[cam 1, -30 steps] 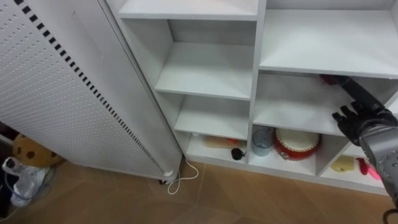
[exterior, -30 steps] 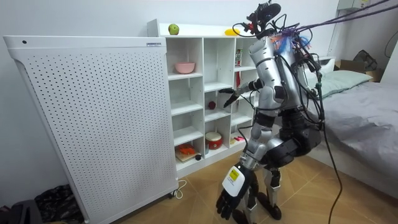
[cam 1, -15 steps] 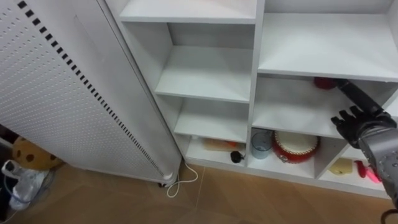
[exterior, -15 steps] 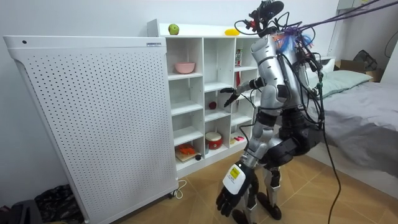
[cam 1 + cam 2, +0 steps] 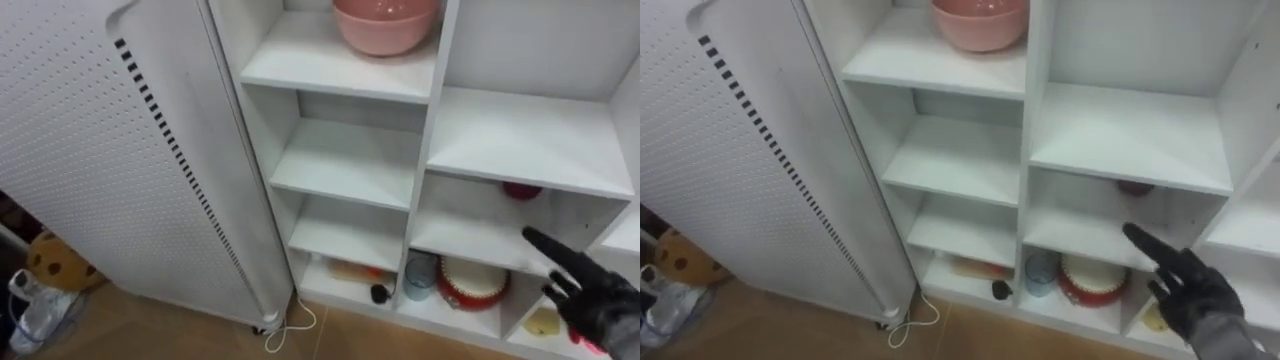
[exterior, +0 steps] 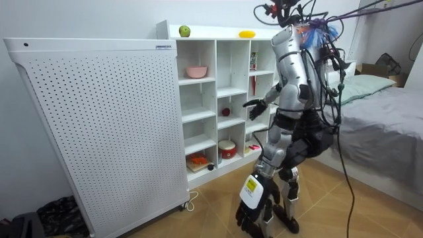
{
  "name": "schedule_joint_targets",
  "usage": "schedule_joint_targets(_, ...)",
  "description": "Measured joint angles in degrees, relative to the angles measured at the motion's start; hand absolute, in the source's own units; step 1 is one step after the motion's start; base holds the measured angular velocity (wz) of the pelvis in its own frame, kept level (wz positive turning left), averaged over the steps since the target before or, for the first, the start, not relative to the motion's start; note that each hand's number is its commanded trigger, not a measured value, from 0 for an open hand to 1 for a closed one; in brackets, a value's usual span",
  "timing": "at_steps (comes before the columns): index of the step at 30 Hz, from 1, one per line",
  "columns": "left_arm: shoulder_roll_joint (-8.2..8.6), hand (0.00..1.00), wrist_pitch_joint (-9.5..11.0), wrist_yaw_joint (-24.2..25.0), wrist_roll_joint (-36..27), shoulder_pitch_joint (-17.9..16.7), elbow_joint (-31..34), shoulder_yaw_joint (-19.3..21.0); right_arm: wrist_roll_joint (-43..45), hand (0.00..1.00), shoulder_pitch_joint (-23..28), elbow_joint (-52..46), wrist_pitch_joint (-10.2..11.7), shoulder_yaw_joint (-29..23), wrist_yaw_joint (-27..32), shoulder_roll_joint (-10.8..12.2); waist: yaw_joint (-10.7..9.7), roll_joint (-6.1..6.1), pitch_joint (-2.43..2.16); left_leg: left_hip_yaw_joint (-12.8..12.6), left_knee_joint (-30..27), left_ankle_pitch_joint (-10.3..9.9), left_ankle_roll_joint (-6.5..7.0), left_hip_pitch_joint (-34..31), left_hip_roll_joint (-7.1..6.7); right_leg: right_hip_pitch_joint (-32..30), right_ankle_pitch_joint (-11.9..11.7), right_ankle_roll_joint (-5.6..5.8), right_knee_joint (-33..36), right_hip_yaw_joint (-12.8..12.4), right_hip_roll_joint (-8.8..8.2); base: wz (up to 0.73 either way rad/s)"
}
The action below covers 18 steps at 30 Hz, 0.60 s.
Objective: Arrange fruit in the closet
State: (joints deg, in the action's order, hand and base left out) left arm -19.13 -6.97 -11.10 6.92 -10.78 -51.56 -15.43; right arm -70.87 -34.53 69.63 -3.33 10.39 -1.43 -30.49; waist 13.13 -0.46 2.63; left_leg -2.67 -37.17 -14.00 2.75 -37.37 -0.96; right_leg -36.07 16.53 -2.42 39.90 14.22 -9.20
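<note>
The right hand (image 5: 592,298) was open and empty near the red fruit (image 5: 522,190), which looked light, round, firm and smooth, best cupped around its sides

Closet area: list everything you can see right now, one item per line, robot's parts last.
closet: one, white, open compartments, before the robot
perforated panel: one, white, left of the closet
bowl: one, pink, upper compartment
red fruit: one, red, back of a middle compartment
apple: one, green, on the closet's top
yellow fruit: one, yellow, on the closet's top
cup: one, blue, low compartment
drum: one, red, beside the cup
bed: one, grey, room view's right
right hand: open, before the closet
left hand: open, hanging low
</note>
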Motion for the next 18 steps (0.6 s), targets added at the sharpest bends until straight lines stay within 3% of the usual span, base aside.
schedule_joint_targets(5,-0.07,0.0,1.26,1.7,-0.06,1.07,-2.3,2.24,3.55,0.0,7.76,2.04,-0.3,0.74,-3.78,2.02,-1.27,-0.1,0.11,-0.1,2.83,0.01,-0.22,4.86,1.05,5.77,-0.78,0.16,-4.72,0.8,1.52,-0.02)
schedule_joint_targets(9,0.83,0.0,3.16,2.14,0.08,1.68,-4.28,2.44,7.12,0.0,15.23,1.51,0.6,-0.3,-5.78,6.89,-3.26,-0.08,-0.13,0.17,6.68,-0.11,-0.47,11.08,1.36,12.77,-1.46,0.81,-10.08,1.55,2.65,0.02)
schedule_joint_targets(11,2.02,0.0,3.8,2.08,0.16,1.45,-5.46,4.18,7.94,0.0,19.57,1.4,1.59,-0.62,-6.58,9.26,-4.09,0.28,-0.47,0.06,9.23,-0.05,-0.52,14.8,1.54,17.23,-2.35,1.28,-14.02,1.86,3.47,0.07)
schedule_joint_targets(13,3.36,0.0,4.0,1.67,0.43,-0.33,-6.23,5.26,10.62,0.0,25.64,0.99,1.95,-0.75,-7.46,11.99,-5.44,0.56,-1.44,0.32,12.31,-0.05,-0.5,19.57,1.18,22.41,-3.02,2.16,-17.81,1.79,4.32,0.1)
schedule_joint_targets(18,5.67,0.0,4.48,-0.09,4.5,-2.99,-6.31,10.76,13.63,0.0,34.7,1.98,2.02,-1.13,-7.62,15.48,-7.75,-0.6,-2.44,-0.3,18.65,-0.01,-0.49,29.56,0.58,31.75,-3.36,3.02,-23.5,1.71,4.72,-0.04)
